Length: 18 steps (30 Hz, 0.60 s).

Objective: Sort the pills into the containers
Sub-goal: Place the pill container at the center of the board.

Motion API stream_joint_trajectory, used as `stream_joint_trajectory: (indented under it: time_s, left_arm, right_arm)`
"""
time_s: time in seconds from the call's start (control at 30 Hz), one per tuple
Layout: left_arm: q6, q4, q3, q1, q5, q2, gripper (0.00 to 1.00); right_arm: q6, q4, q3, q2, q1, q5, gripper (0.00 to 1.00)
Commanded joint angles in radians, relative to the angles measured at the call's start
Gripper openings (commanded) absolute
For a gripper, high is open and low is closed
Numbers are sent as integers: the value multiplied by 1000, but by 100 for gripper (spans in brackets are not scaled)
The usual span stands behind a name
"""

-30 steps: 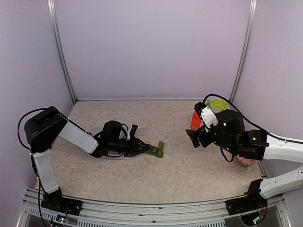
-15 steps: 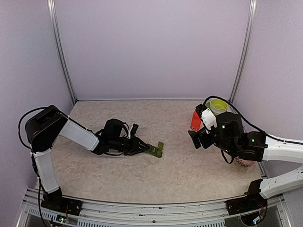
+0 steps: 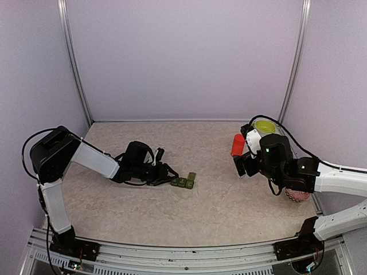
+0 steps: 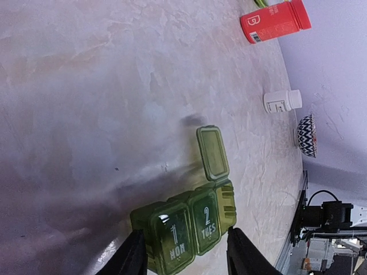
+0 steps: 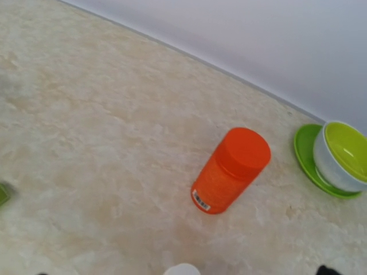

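left gripper [image 3: 167, 172] parted around flat dark-green plastic three-box strip [image 4: 183, 226], lid [image 4: 212, 152] open for pills | right gripper [image 3: 239, 164] spread, red-orange cylindrical bottle [image 5: 232, 170] ahead

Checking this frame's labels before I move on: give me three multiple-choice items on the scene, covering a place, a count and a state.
1. Where does the red-orange cylindrical plastic bottle stand?
A. Upright, near the lime-lined white bowl
B. On its side at the near edge
C. Inside the bowl

2. How many compartments does the dark-green plastic pill-container strip have?
A. Two
B. Three
C. Seven

3. How are the strip's lids?
A. All shut
B. All open
C. One end lid open, two shut

Answers:
1 A: the right wrist view shows bottle and bowl close together but apart.
2 B: the left wrist view shows three joined boxes.
3 C: the end lid is flipped back, while the two numbered lids lie flat.
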<state>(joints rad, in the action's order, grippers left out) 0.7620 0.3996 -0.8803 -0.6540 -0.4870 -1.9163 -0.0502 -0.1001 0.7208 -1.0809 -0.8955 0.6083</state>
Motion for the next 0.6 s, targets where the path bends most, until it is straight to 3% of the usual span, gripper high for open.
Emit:
stream_joint_trajectory:
  time_s: [0.0,0.2,0.57]
  left_arm:
    - [-35,-31,-32,19,31,-10,49]
    - [-36,-15,-31,36,28,13,55]
    - [-102,-73,5,41,117,292,74]
  right_arm:
    - [-42,2,-2,-26,30,10,100]
    - [-89,3,-12,-64,71,-2,100]
    - [-181,31,-42,-105,163,-89,100]
